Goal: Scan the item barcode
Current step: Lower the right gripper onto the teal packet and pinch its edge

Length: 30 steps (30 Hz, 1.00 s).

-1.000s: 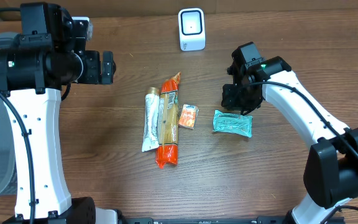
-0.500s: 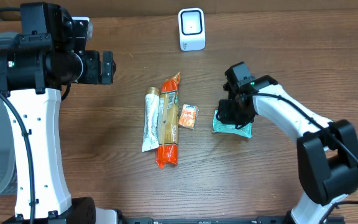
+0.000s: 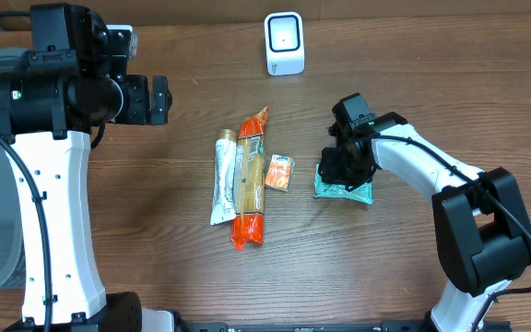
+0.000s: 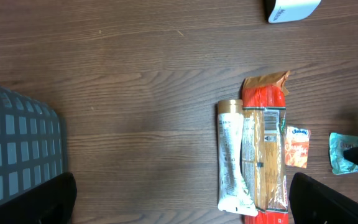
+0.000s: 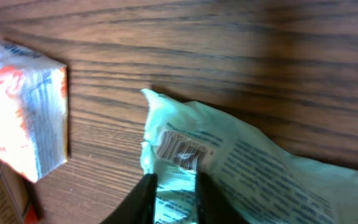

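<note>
**A:** Wooden table [image 3: 155,240], dark grain, with a white scanner [image 3: 284,42] standing at the far edge. Where is the item?

**B:** The teal pouch [image 3: 348,191] lies flat, right of centre, near a small orange-and-white box [image 3: 278,172] and well apart from the scanner. Past the box lie a spaghetti packet [image 3: 250,180] and a white tube [image 3: 223,178], side by side and touching.

**A:** And the arms?

**B:** The right gripper [image 5: 174,198] is down on the pouch's end nearer the box. Its jaws stand close together with a fold of film between them. Whether they truly pinch it, I cannot tell. The left gripper [image 3: 159,100] hangs spread wide over the table's left side, holding nothing.

**A:** How will the pouch handle?

**B:** Light and soft, I'd judge. It is thin, crinkled film, a little puffed and probably slick. Held by one end it should droop, and a timid squeeze could let it slide out.

**A:** Where should it be taken, then?

**B:** At the end seam, where the film looks flat and doubled. The barcode [image 5: 180,149] is printed face-up just beside the fingers, though. The grip should stay off it, and the pouch will need turning to show that patch to the scanner.
</note>
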Available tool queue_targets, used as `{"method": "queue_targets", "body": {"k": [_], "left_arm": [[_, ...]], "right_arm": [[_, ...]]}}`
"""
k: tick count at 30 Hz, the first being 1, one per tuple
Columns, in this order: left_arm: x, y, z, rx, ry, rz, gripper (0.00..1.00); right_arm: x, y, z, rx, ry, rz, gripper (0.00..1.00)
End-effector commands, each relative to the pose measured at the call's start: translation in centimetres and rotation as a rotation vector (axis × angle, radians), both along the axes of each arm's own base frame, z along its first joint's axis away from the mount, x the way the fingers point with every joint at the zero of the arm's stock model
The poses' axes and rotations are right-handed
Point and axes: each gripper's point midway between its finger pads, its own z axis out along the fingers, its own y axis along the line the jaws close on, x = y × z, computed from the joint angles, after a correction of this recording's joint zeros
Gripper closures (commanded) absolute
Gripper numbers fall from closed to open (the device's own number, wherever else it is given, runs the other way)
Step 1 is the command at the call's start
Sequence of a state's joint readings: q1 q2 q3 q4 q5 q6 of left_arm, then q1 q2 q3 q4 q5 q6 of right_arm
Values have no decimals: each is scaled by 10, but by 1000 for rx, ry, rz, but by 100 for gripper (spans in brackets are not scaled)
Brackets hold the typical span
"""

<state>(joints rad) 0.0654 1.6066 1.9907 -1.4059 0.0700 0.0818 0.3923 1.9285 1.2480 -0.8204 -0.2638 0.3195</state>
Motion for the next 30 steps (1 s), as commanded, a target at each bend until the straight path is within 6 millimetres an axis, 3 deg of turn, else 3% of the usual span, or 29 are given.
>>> {"method": "queue_targets", "body": {"k": [1,5,12,16,25,30], "left_arm": [[1,1,6,10,-21,-7,0],[1,1,6,10,-21,-7,0],[1,1,6,10,-21,-7,0],[1,1,6,10,-21,-7,0],[1,1,6,10,-21,-7,0],[1,1,6,10,-21,-7,0]], "right_arm": [[-15,-13,-29,-71,57,75,63],[-21,-15,-39,-80,68,163,55],[-19,-15,-38,-83,78,162,62],[-6,-10,-14,-78,68,154,62],[25,3,73,-43,4,-19,62],[24,-6,69,-120,-6,-86,69]]}}
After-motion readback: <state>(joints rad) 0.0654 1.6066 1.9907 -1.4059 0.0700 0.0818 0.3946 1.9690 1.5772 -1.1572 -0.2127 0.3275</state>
